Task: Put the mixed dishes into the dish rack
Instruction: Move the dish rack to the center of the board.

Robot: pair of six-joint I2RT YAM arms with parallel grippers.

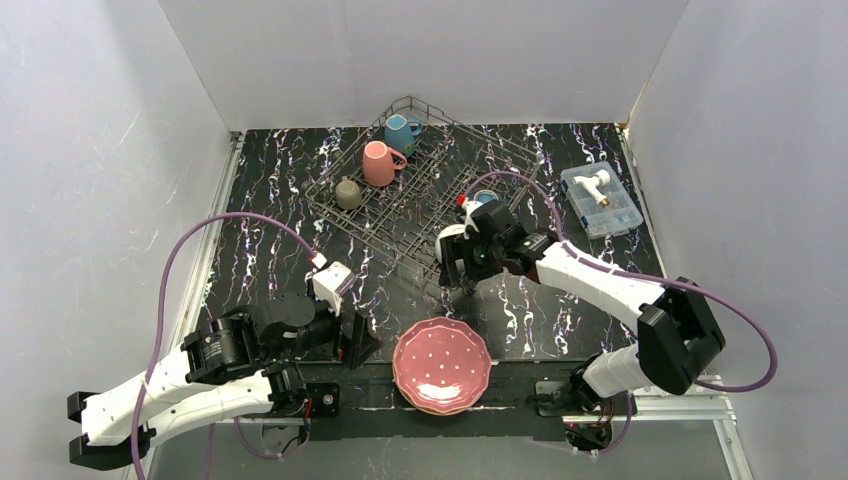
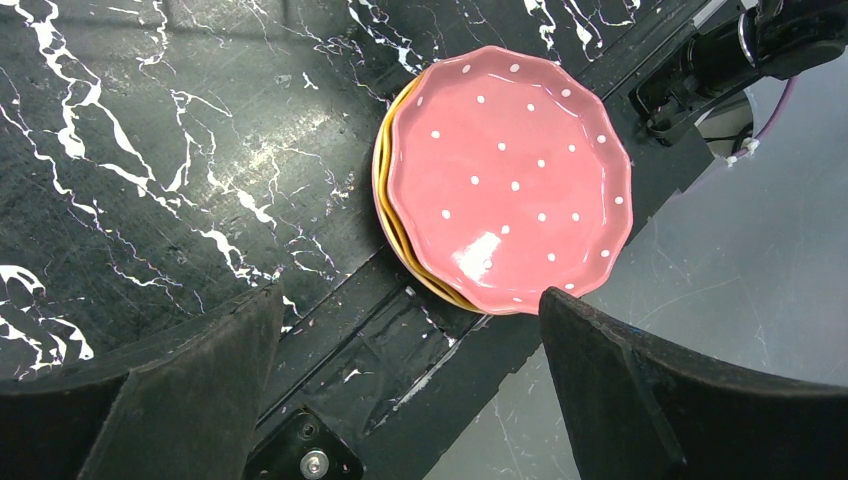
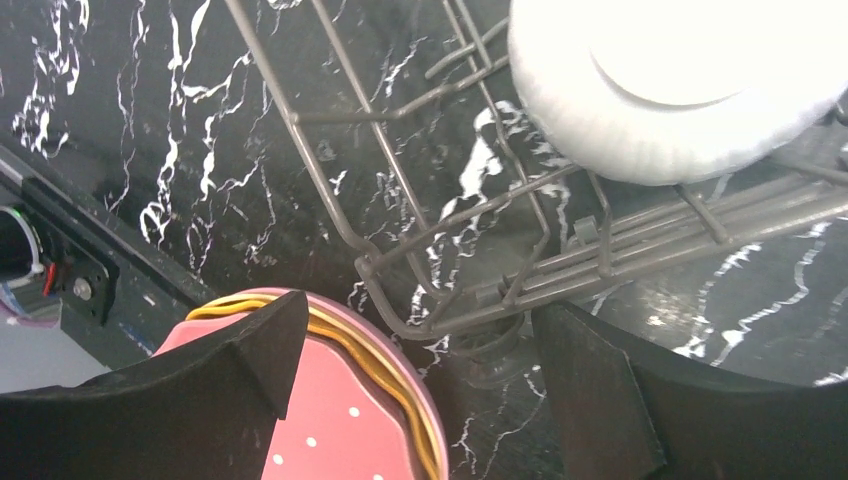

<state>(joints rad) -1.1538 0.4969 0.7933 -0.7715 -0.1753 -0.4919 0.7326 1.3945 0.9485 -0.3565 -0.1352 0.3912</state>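
Plates (image 1: 441, 365), a pink dotted one on top with yellow-orange ones beneath, lie stacked at the near edge of the table (image 1: 270, 200), between the two arm bases. They look like glazed ceramic: stiff, fairly heavy, slick and easy to chip. I would take the top one by its scalloped rim, one finger over and one under, rather than press on the glossy face.

On the left, the left gripper (image 1: 360, 342) rests just beside the stack, its fingers (image 2: 200, 390) spread wide and holding nothing. In its wrist view the stack lies ahead of the gap, apart from both pads.

Further right, the right gripper (image 1: 460, 272) hovers over the near corner of the rack (image 1: 430, 200), also wide and empty. The stack's rim shows beside its left finger (image 3: 200, 390), not touching as far as I can tell. A white bowl (image 3: 680, 90) sits in the rack just beyond, seemingly base up.
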